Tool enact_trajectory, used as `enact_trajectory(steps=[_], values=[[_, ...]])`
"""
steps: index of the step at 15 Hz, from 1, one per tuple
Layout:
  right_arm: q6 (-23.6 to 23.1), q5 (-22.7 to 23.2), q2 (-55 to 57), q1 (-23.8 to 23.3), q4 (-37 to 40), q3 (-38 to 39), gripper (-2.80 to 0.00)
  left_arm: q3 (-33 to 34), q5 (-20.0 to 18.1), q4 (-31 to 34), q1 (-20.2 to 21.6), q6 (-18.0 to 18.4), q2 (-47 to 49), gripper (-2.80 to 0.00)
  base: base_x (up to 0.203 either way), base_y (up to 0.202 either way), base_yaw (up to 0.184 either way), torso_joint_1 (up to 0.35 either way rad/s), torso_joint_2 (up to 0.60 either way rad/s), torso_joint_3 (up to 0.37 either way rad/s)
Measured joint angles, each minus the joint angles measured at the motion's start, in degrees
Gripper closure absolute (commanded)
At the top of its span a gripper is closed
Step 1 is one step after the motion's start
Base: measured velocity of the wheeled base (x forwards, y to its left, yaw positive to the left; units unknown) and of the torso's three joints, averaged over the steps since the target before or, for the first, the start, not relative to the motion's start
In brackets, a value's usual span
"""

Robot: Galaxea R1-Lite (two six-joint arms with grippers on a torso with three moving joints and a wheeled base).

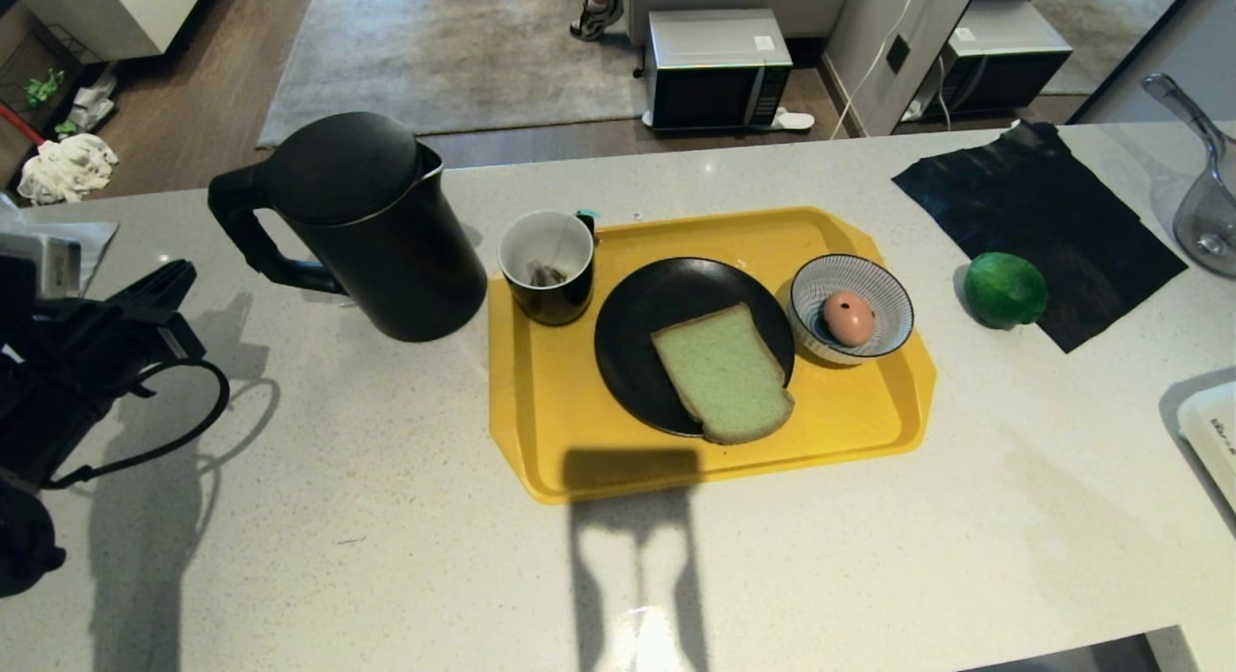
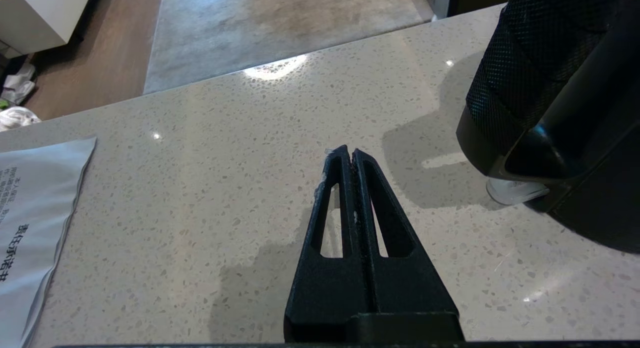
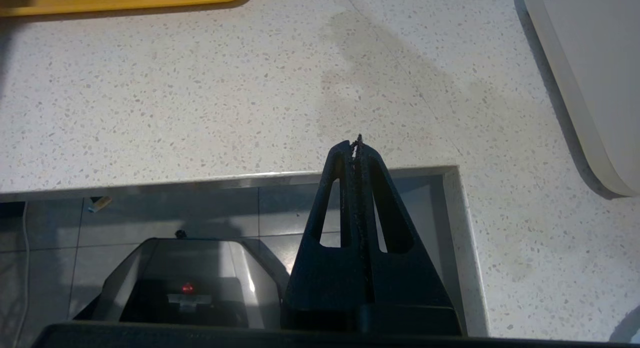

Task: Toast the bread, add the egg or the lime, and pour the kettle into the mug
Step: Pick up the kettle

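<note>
One printed sheet [image 2: 30, 223] beside left end effector [image 2: 348, 152], left wrist view and partly head view.

The picture's edge is cutting off most of the kettle [image 2: 560, 103] in the left wrist view. A person's shoe [image 1: 596, 15] is showing at the head view's top; the clear jug [image 1: 1202, 184] is running off its right.

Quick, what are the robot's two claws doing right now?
Left gripper: shut, holding nothing, over the counter beside the kettle.
Right gripper: shut, holding nothing, at the counter's near edge.
</note>
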Motion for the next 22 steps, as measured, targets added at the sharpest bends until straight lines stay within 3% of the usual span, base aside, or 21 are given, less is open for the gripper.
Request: enact_trajectory(steps=[11,15,22], values=[[0.0,0.1,0.0,0.0,0.0,0.0,0.00,-8.1,2.4,0.0,-1.2,-4.6,3.0,0.00,0.000,0.000,0.000,0.000,0.00,0.000],[0.0,0.0,0.0,0.0,0.0,0.0,0.00,-11.3,2.4,0.0,-2.6,-4.7,4.7,0.00,0.000,0.000,0.000,0.000,0.00,0.000],[0.0,0.1,0.0,0.0,0.0,0.0,0.00,-17.2,6.1,0.0,-4.9,-4.6,7.3,0.00,0.000,0.000,0.000,0.000,0.00,0.000]])
